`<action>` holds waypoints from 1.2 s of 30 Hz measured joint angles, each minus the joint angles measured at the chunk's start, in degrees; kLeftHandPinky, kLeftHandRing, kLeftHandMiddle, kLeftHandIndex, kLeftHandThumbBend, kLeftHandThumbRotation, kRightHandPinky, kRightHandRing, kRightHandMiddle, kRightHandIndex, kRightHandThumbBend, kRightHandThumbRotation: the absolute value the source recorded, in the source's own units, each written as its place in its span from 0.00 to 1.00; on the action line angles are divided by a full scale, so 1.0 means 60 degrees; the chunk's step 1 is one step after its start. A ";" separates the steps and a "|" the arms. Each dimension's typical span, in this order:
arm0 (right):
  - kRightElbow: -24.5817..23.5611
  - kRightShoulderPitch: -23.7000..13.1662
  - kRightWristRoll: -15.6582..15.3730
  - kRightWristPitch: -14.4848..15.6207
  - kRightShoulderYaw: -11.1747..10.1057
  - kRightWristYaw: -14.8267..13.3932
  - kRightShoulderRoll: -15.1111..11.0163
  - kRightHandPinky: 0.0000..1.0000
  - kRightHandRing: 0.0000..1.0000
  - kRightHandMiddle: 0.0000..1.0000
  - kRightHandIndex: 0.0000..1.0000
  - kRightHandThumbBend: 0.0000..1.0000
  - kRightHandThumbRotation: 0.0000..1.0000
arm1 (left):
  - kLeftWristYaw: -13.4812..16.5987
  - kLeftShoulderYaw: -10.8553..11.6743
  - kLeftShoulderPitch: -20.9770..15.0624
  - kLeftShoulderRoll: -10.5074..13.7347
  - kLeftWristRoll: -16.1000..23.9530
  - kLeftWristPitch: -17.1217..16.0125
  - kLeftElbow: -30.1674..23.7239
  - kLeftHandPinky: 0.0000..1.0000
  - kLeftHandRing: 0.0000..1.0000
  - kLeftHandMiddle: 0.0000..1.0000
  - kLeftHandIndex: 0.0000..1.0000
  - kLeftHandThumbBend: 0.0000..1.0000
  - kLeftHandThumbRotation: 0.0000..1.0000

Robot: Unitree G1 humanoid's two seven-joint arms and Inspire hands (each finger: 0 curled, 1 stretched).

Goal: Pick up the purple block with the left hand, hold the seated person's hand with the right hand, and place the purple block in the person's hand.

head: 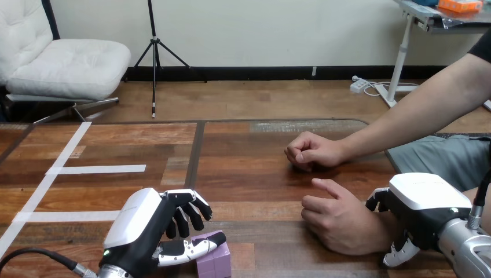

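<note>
The purple block point(213, 259) sits on the wooden surface point(249, 174), not gripped by the left hand point(145, 229), whose thumb rests on top of it with fingers point(194, 211) curled in the air above. Right of the block, the right hand point(425, 211) is open beside the person's wrist point(377, 229), not holding it.

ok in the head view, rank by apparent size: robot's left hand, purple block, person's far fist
1. left hand, largest, also nearest the camera.
2. person's far fist, farther back, so true size unsure.
3. purple block, smallest, partly cut off at the bottom edge.
</note>
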 measured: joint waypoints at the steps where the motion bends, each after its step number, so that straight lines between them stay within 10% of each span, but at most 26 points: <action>1: 0.0000 0.0000 0.0000 0.0000 0.0000 -0.0002 0.0000 0.76 0.77 0.77 0.77 0.78 0.08 | 0.0023 -0.0002 -0.0002 -0.0001 0.0000 -0.0020 0.0024 0.27 0.35 0.46 0.51 0.64 0.36; 36: 0.0000 0.0011 0.0002 -0.0024 0.0000 -0.0045 -0.0026 0.79 0.79 0.80 0.79 0.80 0.09 | 0.0255 -0.0114 -0.0029 0.0008 0.0142 -0.0244 0.0280 0.36 0.46 0.53 0.57 0.66 0.41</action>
